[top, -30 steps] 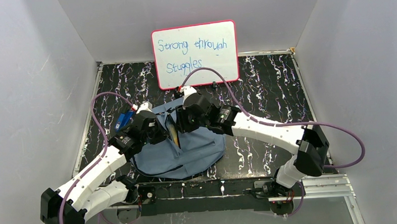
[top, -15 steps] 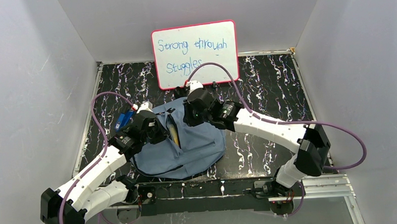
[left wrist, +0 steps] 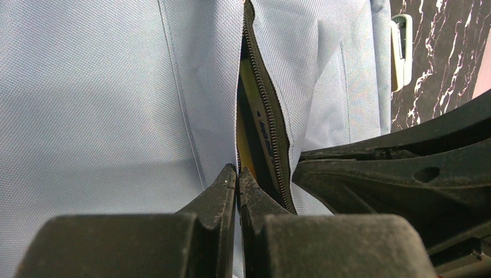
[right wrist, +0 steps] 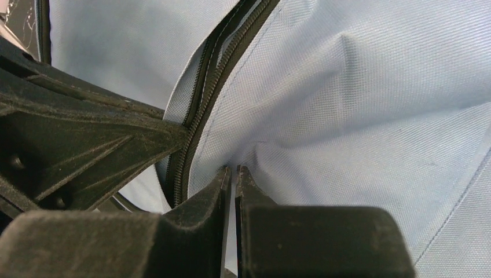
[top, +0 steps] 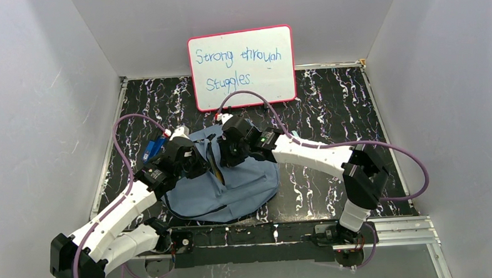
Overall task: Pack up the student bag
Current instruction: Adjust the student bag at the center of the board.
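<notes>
The bag [top: 233, 183] lies flat on the surface [top: 330, 110], with the whiteboard [top: 243, 67] standing just behind it. Its zip [left wrist: 263, 110] runs down the bag's middle and gapes part way. Through the gap I see a yellow thing [left wrist: 246, 145] inside the bag.

My left hand [left wrist: 237, 174] is together, its fingers pinched on the cloth lip at the bag's left zip edge. My right hand [right wrist: 233, 171] sits across the zip from it, its fingers drawn nearly together on a small pucker of cloth beside the right zip edge. I judge that a grip, though a thin one.

The bag is soft, light cloth with no stiffness of its own. I expect it to sag wherever I let go. A pull on one lip will likely drag the whole bag along unless my other hand counters it. The weave looks smooth, so a shallow pinch may slide off. The best hold, I think, is right at the zip tape, where the stitched edge is thicker and gives my fingers a ridge.
</notes>
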Controlling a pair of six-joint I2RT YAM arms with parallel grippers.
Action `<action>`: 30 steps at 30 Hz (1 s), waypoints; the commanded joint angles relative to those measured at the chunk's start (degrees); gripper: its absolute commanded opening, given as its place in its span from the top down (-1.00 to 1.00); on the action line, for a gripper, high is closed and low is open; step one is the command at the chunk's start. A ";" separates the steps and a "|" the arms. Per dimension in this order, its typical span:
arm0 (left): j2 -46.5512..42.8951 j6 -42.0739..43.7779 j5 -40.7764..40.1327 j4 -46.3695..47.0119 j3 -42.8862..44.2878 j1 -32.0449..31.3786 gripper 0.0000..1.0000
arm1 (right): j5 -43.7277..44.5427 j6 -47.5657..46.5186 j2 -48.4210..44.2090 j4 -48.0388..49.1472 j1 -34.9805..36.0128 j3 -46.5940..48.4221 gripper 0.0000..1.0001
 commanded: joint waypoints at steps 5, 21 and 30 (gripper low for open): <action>-0.28 -0.22 -0.73 1.48 1.02 0.02 1.00 | -4.01 -0.22 -0.31 3.32 0.17 0.12 0.71; -0.19 -1.05 -0.43 1.88 0.83 0.02 1.00 | -0.15 -0.50 2.15 6.11 0.16 -1.39 0.70; -1.07 -1.30 -0.33 1.48 0.66 0.02 1.00 | 6.39 -2.51 7.85 2.63 0.08 4.41 0.70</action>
